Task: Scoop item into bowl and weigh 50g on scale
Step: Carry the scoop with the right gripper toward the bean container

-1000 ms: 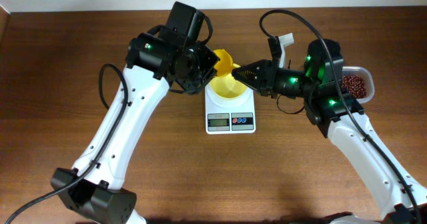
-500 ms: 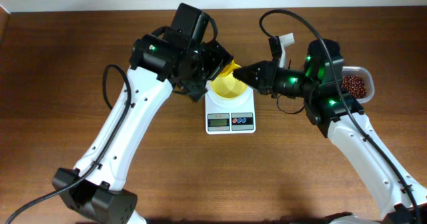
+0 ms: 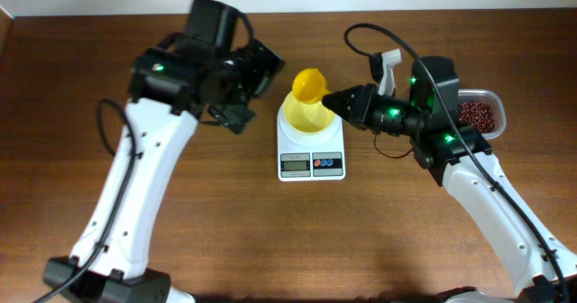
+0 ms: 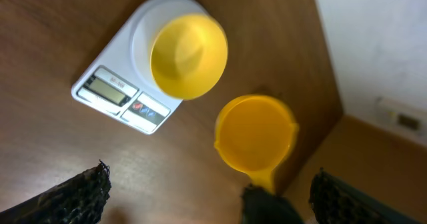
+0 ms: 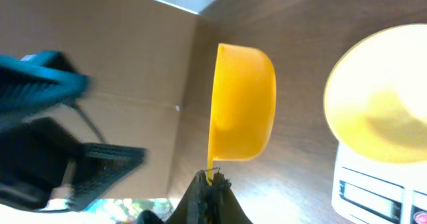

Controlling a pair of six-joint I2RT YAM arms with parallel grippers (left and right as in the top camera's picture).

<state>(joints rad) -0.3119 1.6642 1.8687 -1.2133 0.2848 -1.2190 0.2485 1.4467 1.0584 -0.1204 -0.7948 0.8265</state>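
Observation:
The pale yellow bowl (image 3: 309, 119) sits empty on the white scale (image 3: 311, 151). Just above its far rim hangs a yellow scoop (image 3: 308, 85), also empty, with my right gripper (image 3: 335, 99) shut on its handle. The right wrist view shows the scoop (image 5: 240, 104) on edge above the shut right gripper (image 5: 212, 183), and the bowl (image 5: 380, 97) to its right. My left gripper (image 3: 255, 91) stands open to the left of the scale, apart from the scoop. From the left wrist, the bowl (image 4: 188, 55), scale (image 4: 110, 87) and scoop (image 4: 257, 132) lie ahead of the wide left gripper (image 4: 213, 204). The item (image 3: 478, 114) lies in a tub at the right.
A clear plastic tub (image 3: 494, 97) holding the beans stands at the far right, behind my right arm. The wooden table (image 3: 270, 231) runs back to a pale wall.
My left gripper has opened, let go of the scoop and drawn back to the left. The right gripper has shut on the scoop's handle and now holds it alone.

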